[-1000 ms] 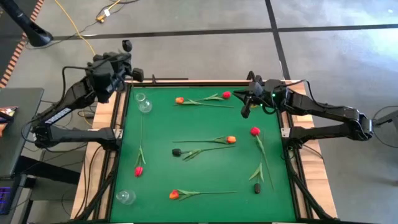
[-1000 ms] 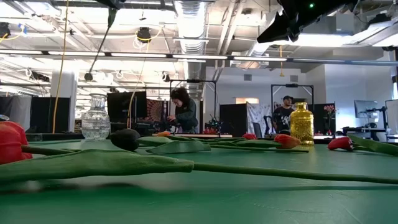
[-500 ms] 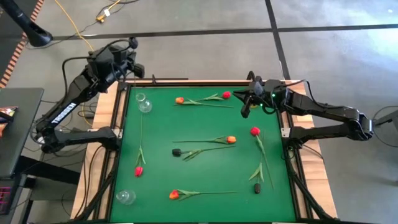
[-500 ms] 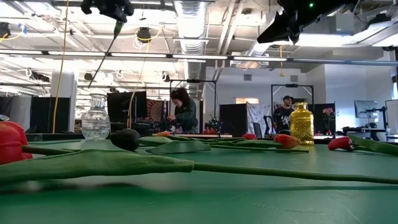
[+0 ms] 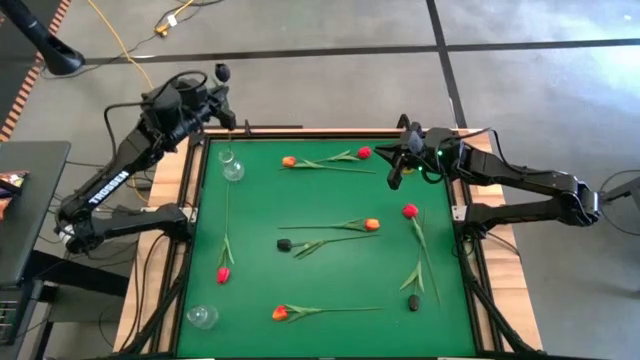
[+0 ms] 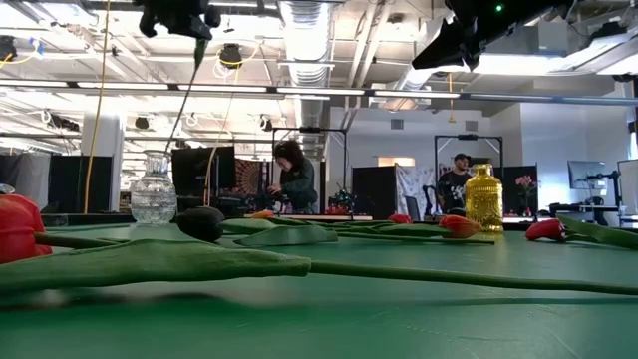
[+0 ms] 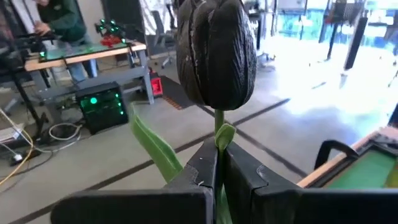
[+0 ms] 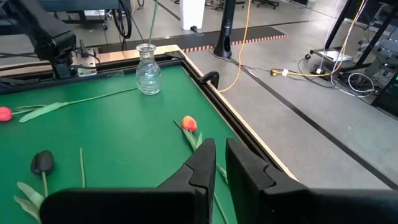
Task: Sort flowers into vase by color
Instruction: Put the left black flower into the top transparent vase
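I've got the left gripper (image 7: 219, 177) pinching a black tulip (image 7: 216, 53) by its stem above the far-left vase (image 5: 232, 166), right gripper (image 8: 219, 163) idle far right, fingers nearly together, empty; the long stem could miss the narrow neck or tip the vase.

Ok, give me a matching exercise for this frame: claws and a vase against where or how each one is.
Things:
1. left claw
2. right claw
3. bulbous clear vase

Places or states:
a. standing on the green mat, in its top left corner in the high view
b. empty, hovering by the mat's top right corner in the high view
c. shut on the stem of a black tulip, head up

Pairs: 1-c, 2-b, 3-a
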### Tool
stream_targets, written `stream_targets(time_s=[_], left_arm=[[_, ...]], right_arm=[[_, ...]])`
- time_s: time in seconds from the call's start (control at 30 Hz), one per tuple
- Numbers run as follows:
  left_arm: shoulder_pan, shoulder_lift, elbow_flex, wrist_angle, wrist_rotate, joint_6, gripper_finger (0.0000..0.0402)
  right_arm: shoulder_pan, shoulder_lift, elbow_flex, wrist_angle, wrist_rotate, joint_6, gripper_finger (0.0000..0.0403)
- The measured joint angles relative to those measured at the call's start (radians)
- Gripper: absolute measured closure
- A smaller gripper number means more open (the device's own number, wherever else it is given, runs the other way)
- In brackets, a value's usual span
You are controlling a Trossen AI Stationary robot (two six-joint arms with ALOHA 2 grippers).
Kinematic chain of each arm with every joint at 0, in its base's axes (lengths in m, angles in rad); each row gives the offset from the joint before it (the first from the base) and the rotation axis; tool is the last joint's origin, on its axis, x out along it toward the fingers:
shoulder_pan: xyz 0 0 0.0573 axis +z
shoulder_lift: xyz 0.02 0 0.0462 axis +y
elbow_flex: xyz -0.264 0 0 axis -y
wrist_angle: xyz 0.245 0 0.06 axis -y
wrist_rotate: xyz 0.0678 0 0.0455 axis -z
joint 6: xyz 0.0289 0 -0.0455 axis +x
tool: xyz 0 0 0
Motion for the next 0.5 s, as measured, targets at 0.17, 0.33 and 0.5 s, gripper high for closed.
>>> stream_targets(time_s=[0.17, 0.33, 0.5], left_arm=[[0.008, -0.073, -0.08, 0.04, -0.007, -0.013, 0.0401], [0.007, -0.11, -0.084, 0.0, -0.009, 0.023, 0.0401], [0.007, -0.104, -0.084, -0.111, 0.024, 0.024, 0.0401]], right_arm=[[0.0, 0.0, 0.0, 0.0, 0.0, 0.0, 0.0337], [0.0, 0.0, 0.0, 0.004, 0.0, -0.003, 0.0337], [0.0, 0.0, 0.0, 0.005, 0.0, -0.003, 0.0337]])
